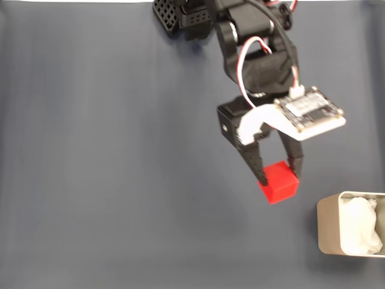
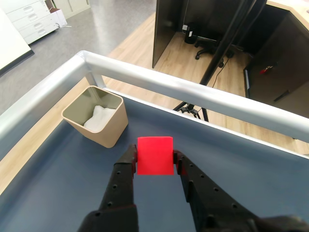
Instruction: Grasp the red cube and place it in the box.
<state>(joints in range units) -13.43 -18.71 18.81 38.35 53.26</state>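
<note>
Since the red cube (image 2: 154, 155) looks small, light and hard, the gripper (image 2: 154, 162) grasps its flat sides, near the box (image 2: 112, 129).

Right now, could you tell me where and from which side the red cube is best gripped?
Grip the red cube across its two opposite flat side faces, coming from above and behind as the tool sits now: those faces are parallel, and the wrist view shows a finger against each.

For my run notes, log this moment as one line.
hand: shut on red cube | cube: lifted above mat, short of box | box: holds white padding | placed: not yet
</note>
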